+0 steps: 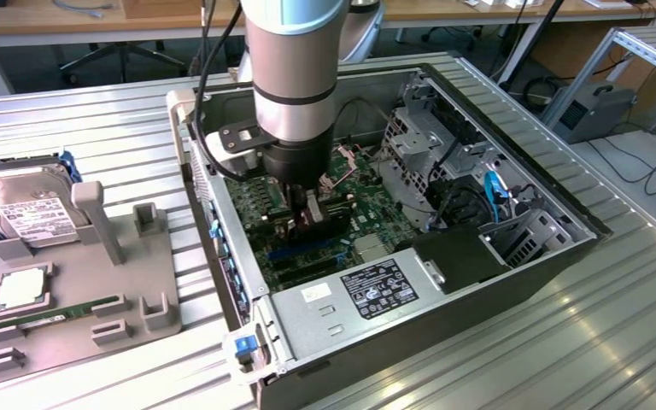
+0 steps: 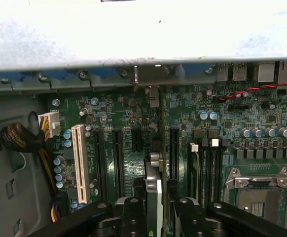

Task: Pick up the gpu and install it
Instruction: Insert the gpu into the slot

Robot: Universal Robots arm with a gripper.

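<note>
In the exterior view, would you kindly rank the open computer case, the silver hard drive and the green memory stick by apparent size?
Largest to smallest:
1. Open grey metal computer case
2. Boxy silver hard drive with white label
3. Narrow green memory stick

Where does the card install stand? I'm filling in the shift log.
Done: the card is picked up and brought inside the open computer case. In hand: the tool grips it edge-on above the motherboard slots. Left: seating isn't confirmed; contact with the slot can't be seen.

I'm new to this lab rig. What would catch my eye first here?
The grey robot arm plunging into the open computer case, its claw shut on the gpu standing edge-on over the green motherboard. At the exterior view's left, a hard drive stands in a grey holder.
</note>
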